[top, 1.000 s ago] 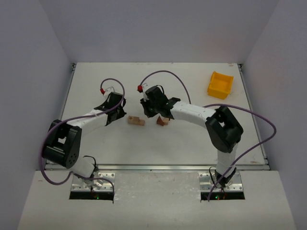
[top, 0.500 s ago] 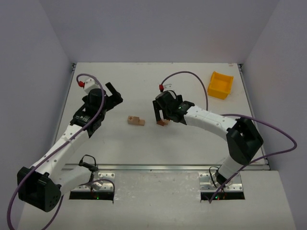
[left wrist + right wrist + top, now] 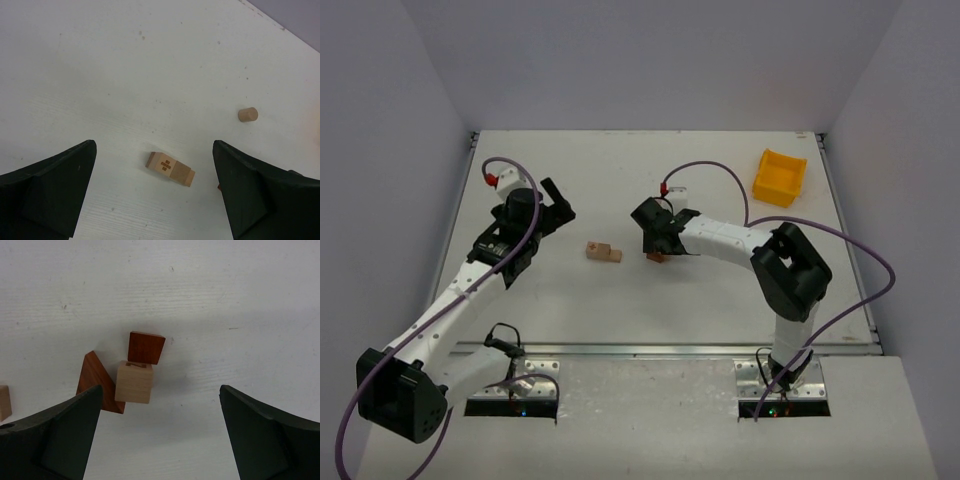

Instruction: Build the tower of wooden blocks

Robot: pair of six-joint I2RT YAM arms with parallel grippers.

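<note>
The wood block tower's pieces lie loose in two groups on the white table. A pale tan bar (image 3: 603, 252) (image 3: 170, 169) lies flat, ahead of my open left gripper (image 3: 560, 200) (image 3: 153, 150) and apart from it. A small tan cylinder (image 3: 247, 114) lies farther off. To the right are a red-brown cube (image 3: 146, 347), a pale cube (image 3: 134, 381) touching it, and a red-brown wedge (image 3: 95, 377) beside them; the top view shows them as one small cluster (image 3: 661, 257). My right gripper (image 3: 654, 238) (image 3: 161, 390) hangs open just over this cluster, holding nothing.
A yellow plastic bin (image 3: 779, 177) stands at the back right of the table (image 3: 720, 300). Grey walls close in three sides. Purple cables loop over both arms. Another pale block (image 3: 4, 402) shows at the left edge of the right wrist view.
Both grippers have opened. The left arm has swung back and to the left, away from the pale bar. The right gripper has shifted slightly right, over the red-brown cluster.
</note>
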